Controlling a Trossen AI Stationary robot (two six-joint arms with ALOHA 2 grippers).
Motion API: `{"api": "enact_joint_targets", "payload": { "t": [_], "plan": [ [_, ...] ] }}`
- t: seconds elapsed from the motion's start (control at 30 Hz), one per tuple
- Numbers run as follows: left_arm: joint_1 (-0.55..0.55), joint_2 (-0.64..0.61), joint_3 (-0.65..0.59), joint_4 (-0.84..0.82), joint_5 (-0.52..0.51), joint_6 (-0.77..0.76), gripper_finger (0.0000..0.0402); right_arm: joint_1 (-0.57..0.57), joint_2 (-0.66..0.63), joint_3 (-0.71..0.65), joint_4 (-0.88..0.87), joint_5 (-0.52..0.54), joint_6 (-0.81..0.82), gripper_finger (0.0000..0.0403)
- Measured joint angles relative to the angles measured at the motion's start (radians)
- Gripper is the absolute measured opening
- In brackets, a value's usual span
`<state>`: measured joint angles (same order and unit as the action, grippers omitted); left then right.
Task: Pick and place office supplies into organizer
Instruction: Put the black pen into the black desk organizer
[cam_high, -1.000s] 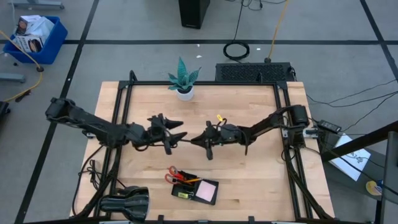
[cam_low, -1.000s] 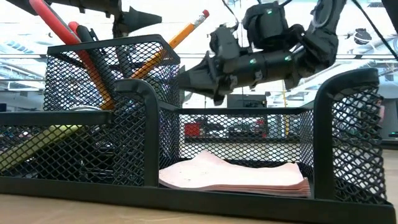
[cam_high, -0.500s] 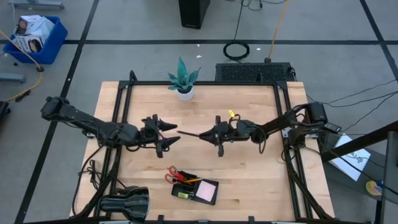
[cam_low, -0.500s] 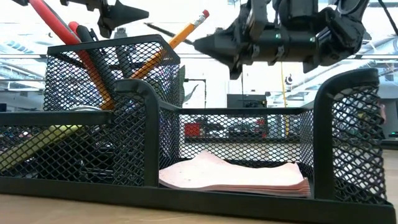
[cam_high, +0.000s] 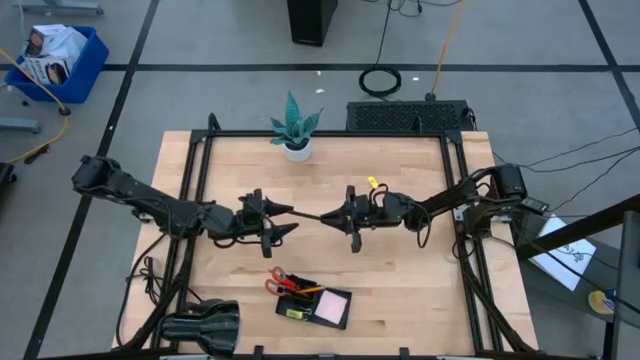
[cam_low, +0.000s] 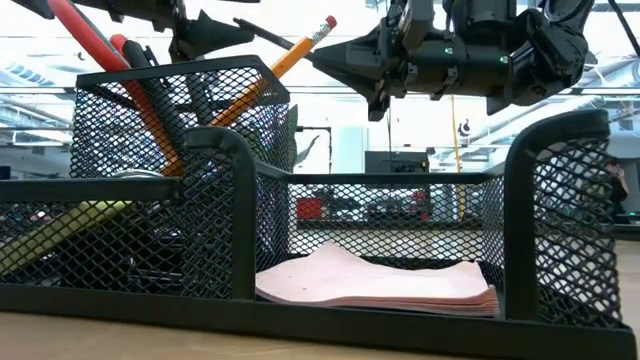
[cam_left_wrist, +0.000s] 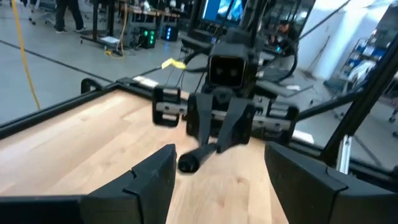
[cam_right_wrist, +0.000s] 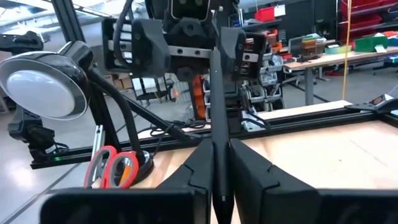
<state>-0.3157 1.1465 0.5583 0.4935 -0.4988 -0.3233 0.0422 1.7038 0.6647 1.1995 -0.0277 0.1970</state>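
Observation:
My right gripper hangs above the middle of the table, shut on a thin black pen that points toward the table's left. My left gripper faces it, open. The pen's free end stands between the left fingers, and I see no touch. The black mesh organizer sits by the near edge. It holds red-handled scissors, an orange pencil, a yellow piece and the pink note pad. My right gripper pinches the black pen between its two fingers, at the stretch toward its right end. The fingers come level from the table's right and lie along the pen. The pen is lifted clear and roughly level, its free end toward the left gripper.
A potted teal plant stands at the far edge. A black lamp lies at the near left corner beside the organizer. Black frame rails run along both sides. Bare wood lies between the arms and the organizer.
My right gripper has drawn back toward the table's right with the pen, which now lies level and points left. My left gripper, open throughout, pulled away to the left, then came back right until its fingers flank the pen's free end.

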Motion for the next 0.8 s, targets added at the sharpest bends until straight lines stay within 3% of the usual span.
{"api": "enact_joint_targets", "payload": {
  "t": [0.3, 0.8],
  "plan": [
    [0.003, 0.019, 0.0, 0.058, 0.0, -0.003, 0.022, 0.001, 0.0, 0.0, 0.001, 0.0, 0.0, 0.0034],
    [0.003, 0.019, 0.0, 0.048, 0.0, -0.021, 0.0115, 0.001, 0.0, 0.0, 0.016, -0.006, 0.0, 0.003]
  ]
}}
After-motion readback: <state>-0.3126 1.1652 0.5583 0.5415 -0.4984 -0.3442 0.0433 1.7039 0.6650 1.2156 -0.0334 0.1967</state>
